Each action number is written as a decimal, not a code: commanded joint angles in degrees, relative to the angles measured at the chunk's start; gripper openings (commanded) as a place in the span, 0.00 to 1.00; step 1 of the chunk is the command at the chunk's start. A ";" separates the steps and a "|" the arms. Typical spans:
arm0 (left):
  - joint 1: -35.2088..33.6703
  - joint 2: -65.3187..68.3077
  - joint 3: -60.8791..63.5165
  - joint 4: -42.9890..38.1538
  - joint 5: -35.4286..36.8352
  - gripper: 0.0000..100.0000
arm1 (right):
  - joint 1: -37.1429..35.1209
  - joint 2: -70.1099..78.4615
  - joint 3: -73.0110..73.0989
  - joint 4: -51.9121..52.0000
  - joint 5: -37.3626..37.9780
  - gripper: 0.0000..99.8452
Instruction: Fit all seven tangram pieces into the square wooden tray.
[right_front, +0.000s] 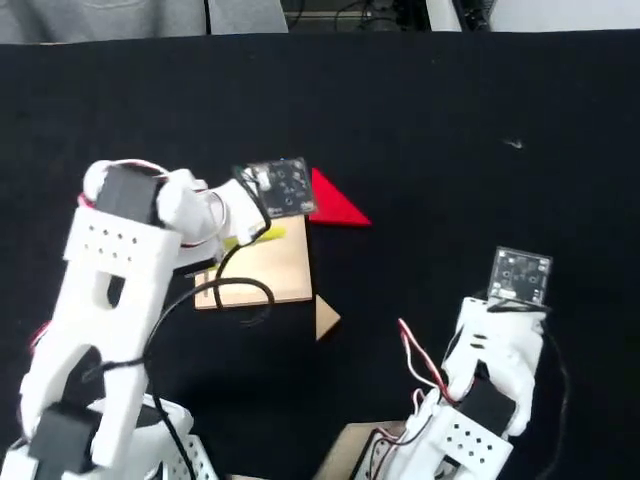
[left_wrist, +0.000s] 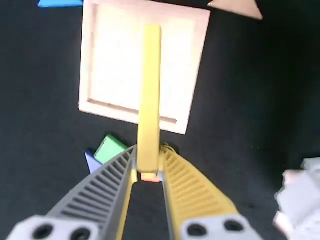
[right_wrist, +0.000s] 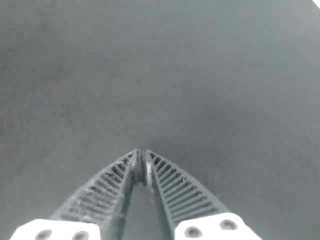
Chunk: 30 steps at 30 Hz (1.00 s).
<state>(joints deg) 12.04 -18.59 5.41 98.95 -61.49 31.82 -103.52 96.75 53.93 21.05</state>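
Black table (right_front: 450, 100); yellow piece (left_wrist: 149, 90) between left jaws, over tray (left_wrist: 196, 60).

A black worktop (right_front: 450, 120) spreads across the scene, with a tiny pale speck (right_front: 513, 143) on it. Beyond its far edge lie grey fabric (right_front: 100, 18) and dark cables (right_front: 350, 12).

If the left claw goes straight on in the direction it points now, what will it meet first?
Probably the wooden tray: the left claw points at it, and the yellow piece it holds would touch first. Depth is unclear.
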 joint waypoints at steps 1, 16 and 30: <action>0.92 4.92 4.62 -7.91 -6.68 0.03 | -1.76 -5.05 -0.31 0.44 1.49 0.01; 3.56 24.00 9.98 -21.45 -13.98 0.03 | -1.76 -5.05 -0.31 0.44 1.49 0.01; 3.38 29.54 10.15 -23.56 -13.98 0.03 | -1.76 -5.05 -0.31 0.53 1.49 0.01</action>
<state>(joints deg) 15.30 10.86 15.87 75.82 -74.86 31.03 -103.52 96.75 54.29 21.85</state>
